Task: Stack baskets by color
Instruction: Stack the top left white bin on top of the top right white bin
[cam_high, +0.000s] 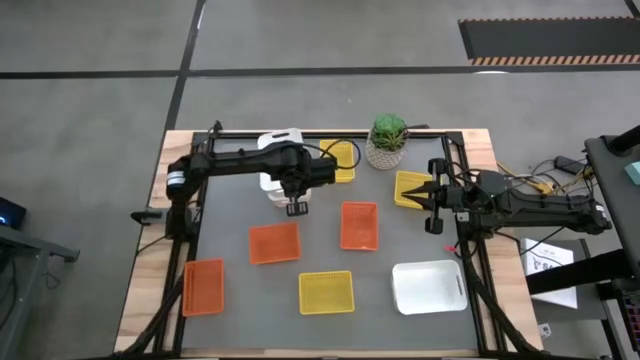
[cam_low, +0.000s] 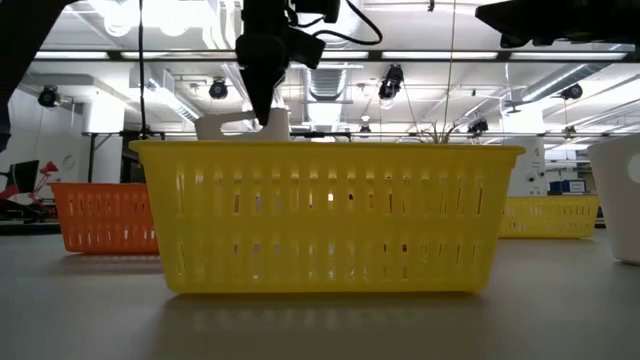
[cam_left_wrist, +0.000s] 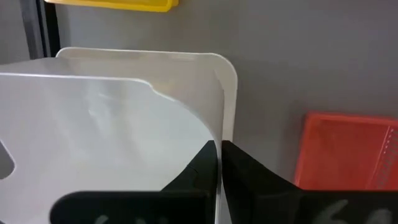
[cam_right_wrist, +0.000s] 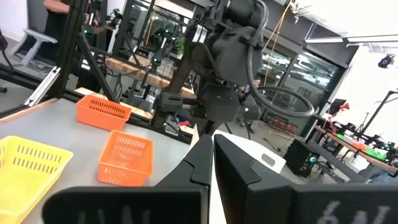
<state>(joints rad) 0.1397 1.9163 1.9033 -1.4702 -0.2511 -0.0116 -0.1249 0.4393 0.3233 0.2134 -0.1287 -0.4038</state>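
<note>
My left gripper (cam_high: 296, 205) (cam_left_wrist: 220, 163) points down over the far middle of the table, shut on a white basket (cam_high: 282, 165) (cam_left_wrist: 93, 137). A second white rim (cam_left_wrist: 143, 56) shows just beyond it; I cannot tell whether it belongs to another basket. My right gripper (cam_high: 428, 195) (cam_right_wrist: 212, 149) is shut and held level at the table's right side, beside a yellow basket (cam_high: 412, 187), touching nothing. On the table sit three orange baskets (cam_high: 274, 243) (cam_high: 360, 225) (cam_high: 203, 287), two more yellow baskets (cam_high: 340, 160) (cam_high: 327, 292) and a white one (cam_high: 430, 287). My left gripper pinches one side wall of the white basket at its rim (cam_left_wrist: 221, 127), one finger inside and one outside. The fingers come from above, pointing down. The near yellow basket (cam_low: 325, 215) hides the white basket's underside in the low view, so I cannot tell whether it is lifted clear.
A green plant in a white woven pot (cam_high: 388, 140) stands at the far edge, right of the middle. A dark frame (cam_high: 470, 150) runs around the grey mat (cam_high: 400, 250), which has bare room between the baskets.
</note>
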